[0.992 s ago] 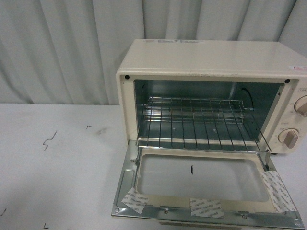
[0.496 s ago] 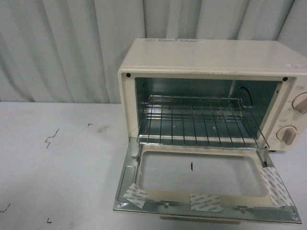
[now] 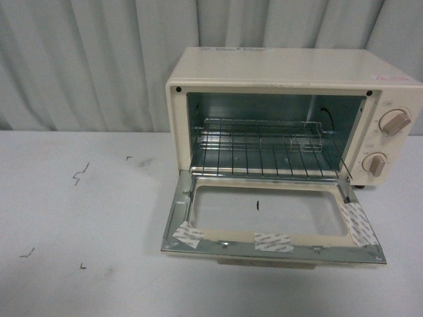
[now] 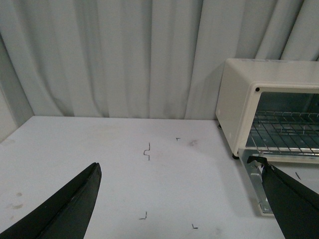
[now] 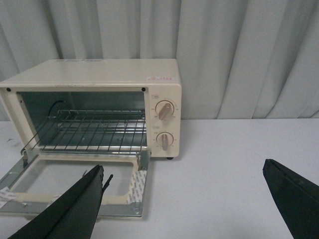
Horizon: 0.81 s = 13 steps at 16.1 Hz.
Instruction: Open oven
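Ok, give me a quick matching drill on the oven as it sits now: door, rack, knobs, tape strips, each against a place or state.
Things:
1. door
2. rack
3. knobs
4. tape strips

Places or states:
A. stacked one above the other on the front panel, at the robot's right
B. folded down flat, inner side up
C. inside the cavity
D. stuck along the door's metal frame

Pairs: 1-B, 2-C, 3-A, 4-D

Both grippers, left gripper and right gripper, are open and hold nothing.
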{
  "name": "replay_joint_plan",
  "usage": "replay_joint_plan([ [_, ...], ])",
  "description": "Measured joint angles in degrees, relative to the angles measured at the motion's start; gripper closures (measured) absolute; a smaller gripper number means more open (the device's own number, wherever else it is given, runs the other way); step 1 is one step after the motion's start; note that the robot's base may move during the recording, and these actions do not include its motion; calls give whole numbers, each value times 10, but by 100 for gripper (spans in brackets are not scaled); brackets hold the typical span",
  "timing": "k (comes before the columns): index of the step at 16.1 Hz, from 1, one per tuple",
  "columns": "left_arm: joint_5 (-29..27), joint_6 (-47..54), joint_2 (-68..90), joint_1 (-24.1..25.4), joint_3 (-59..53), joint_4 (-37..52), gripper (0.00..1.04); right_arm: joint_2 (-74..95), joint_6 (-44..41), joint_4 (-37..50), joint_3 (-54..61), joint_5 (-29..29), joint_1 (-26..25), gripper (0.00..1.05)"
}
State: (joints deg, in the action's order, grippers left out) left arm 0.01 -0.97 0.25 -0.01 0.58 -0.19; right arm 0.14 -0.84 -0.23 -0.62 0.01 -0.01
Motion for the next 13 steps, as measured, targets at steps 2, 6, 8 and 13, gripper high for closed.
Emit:
replay_joint_plan([
  [2,0,0,0,0,0,0,7,0,0,0,0,0,0,6],
  [6,0,0,0,0,0,0,7,0,0,0,0,0,0,6],
  [8,0,0,0,0,0,0,7,0,0,0,0,0,0,6],
  [13,0,0,0,0,0,1,7,0,0,0,0,0,0,6],
])
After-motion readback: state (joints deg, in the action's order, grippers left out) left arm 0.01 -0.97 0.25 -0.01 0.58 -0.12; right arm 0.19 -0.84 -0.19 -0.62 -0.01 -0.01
